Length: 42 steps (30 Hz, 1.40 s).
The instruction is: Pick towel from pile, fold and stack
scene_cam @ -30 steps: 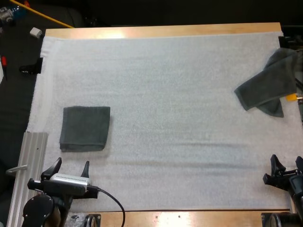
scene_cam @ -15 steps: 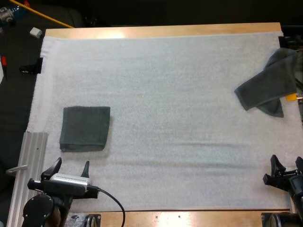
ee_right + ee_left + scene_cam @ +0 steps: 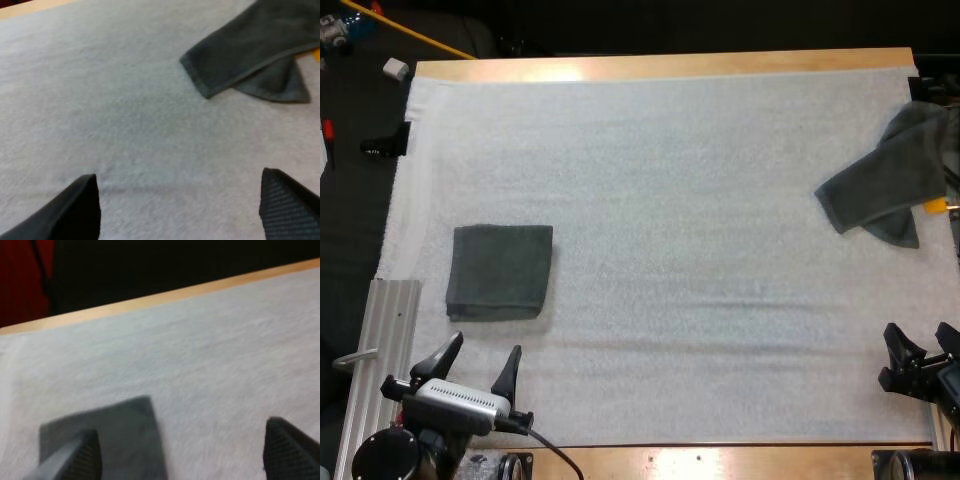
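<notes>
Towel [image 3: 500, 272], apparently folded, near left gripper [image 3: 485, 345]

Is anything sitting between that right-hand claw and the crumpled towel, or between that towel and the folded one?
Nothing visible. Only bare white mat lies between the open right gripper and the crumpled towel, and between that towel and the folded towel near the left gripper.

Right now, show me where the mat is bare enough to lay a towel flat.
The widest bare stretch of the mat lies between the folded towel and the crumpled towel. The far strip is bare too. Tight only at the right edge, around the crumpled towel.
</notes>
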{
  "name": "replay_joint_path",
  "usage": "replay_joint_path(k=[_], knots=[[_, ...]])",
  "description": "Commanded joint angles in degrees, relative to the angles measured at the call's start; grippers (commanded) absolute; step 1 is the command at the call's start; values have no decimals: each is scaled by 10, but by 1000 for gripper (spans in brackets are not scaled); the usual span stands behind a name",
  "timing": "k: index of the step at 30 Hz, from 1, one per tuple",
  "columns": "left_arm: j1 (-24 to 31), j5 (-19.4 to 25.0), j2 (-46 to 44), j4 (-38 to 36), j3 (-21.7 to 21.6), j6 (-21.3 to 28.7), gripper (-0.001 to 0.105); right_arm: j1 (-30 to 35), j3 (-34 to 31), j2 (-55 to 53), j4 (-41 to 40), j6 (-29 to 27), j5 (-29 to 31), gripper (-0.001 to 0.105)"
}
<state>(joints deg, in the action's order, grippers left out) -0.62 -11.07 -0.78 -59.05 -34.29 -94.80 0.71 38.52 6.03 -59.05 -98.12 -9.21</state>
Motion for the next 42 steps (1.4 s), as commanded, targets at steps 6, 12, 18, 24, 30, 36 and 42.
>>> replay_joint_path(k=[6, 12, 18, 24, 30, 36, 42], knots=[[-21, -58, 11, 15, -37, -11, 65, 0, 57, 66, -10, -14, -65, 64], [-63, -74, 69, 19, -75, -11, 65, 3, 108, 122, -13, -32, -118, 64], [-89, -79, 113, 30, -96, -11, 65, 3, 141, 180, -2, -38, -131, 64], [-91, -82, 140, 46, -102, -13, 65, 2, 156, 276, 60, -14, -113, 64], [-92, -84, 148, 47, -103, -12, 65, -1, 162, 354, 110, 27, -99, 65], [-92, -88, 157, 45, -104, -10, 65, -2, 169, 472, 185, 106, -63, 65], [-92, -93, 159, 44, -105, -11, 65, -5, 200, 609, 231, 176, -30, 65]])
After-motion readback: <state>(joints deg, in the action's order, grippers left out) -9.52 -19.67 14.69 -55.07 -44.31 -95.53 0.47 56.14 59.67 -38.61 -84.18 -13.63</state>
